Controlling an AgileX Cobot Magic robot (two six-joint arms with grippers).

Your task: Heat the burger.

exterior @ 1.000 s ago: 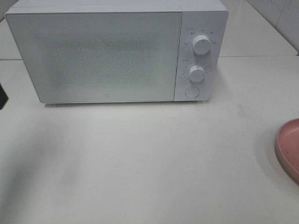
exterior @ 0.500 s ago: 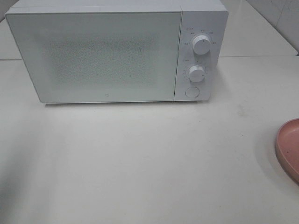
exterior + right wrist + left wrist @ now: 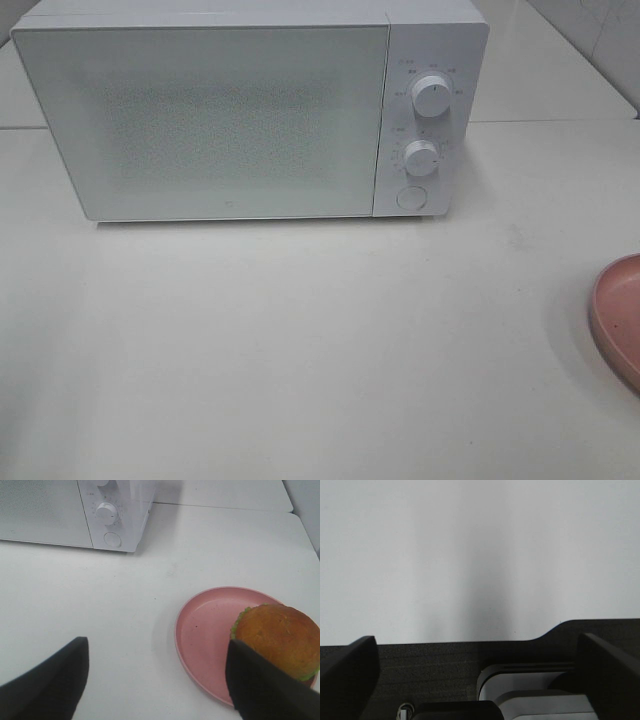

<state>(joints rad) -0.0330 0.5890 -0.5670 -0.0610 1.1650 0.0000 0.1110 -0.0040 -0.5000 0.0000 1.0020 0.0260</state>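
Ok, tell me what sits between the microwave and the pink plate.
Nothing. In the right wrist view, only bare white table lies between the microwave and the pink plate. The exterior high view shows the same empty stretch.

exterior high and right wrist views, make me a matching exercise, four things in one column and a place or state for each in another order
Things
1. white microwave oven
2. round pink plate
3. small burger with brown domed bun
4. round white push button

Places or states
A. below the two knobs
B. on the plate, toward one side
C. door shut
D. cut off by the exterior view's right edge

Pairs: 1-C, 2-D, 3-B, 4-A
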